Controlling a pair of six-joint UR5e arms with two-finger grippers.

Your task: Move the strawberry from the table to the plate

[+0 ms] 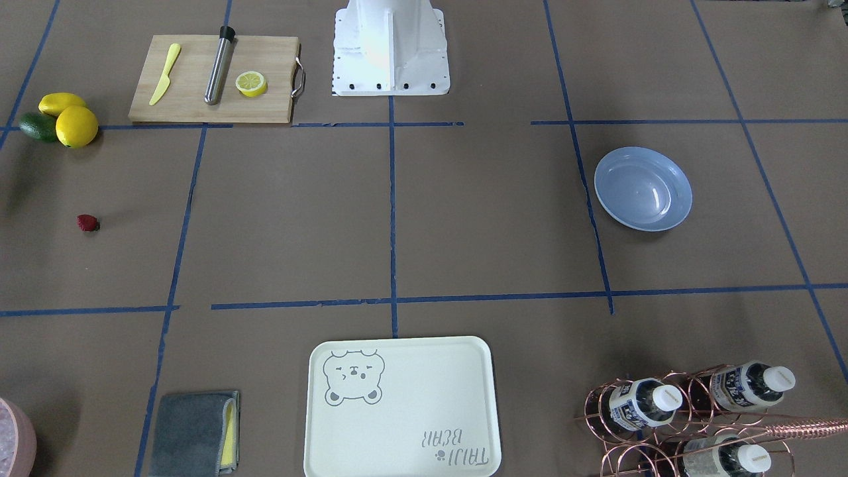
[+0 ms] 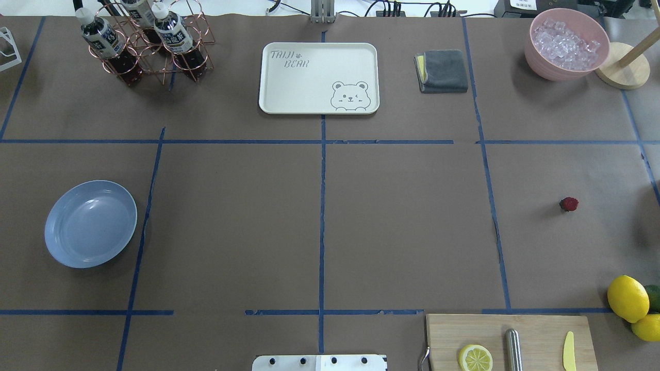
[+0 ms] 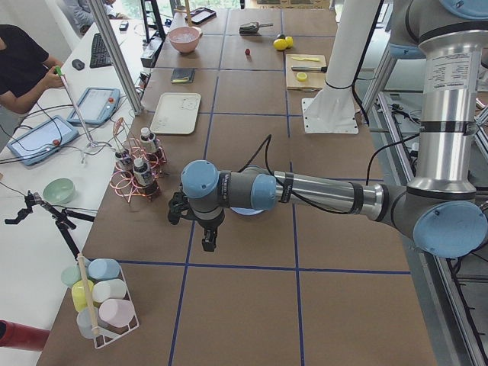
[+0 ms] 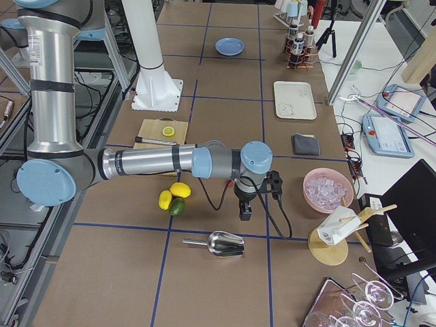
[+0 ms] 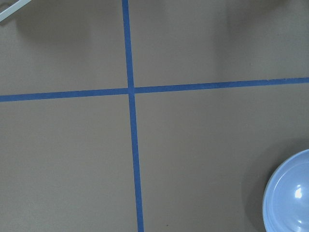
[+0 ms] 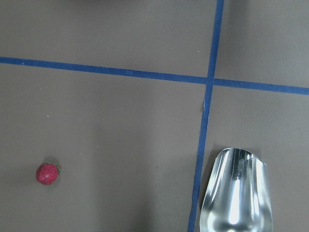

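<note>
The strawberry [image 2: 569, 204] is a small dark red berry lying alone on the brown table [image 2: 402, 221] on my right side, also seen in the front view [image 1: 87, 223] and low left in the right wrist view [image 6: 47, 174]. The light blue plate [image 2: 90, 223] sits empty on the far left side [image 1: 642, 189], its rim at the lower right of the left wrist view [image 5: 289, 193]. My left gripper [image 3: 207, 245] hangs above the table beside the plate. My right gripper [image 4: 244, 215] hangs over the strawberry's area. Both show only in side views, so I cannot tell their state.
A cutting board [image 2: 508, 340] holds a lemon half, a metal rod and a yellow knife. Lemons and an avocado [image 2: 631, 301] lie at the right edge. A metal scoop [image 6: 236, 193] lies near the strawberry. Further back are the bear tray [image 2: 318, 77], grey cloth [image 2: 442, 70], bottle rack [image 2: 144, 41] and ice bowl [image 2: 567, 44].
</note>
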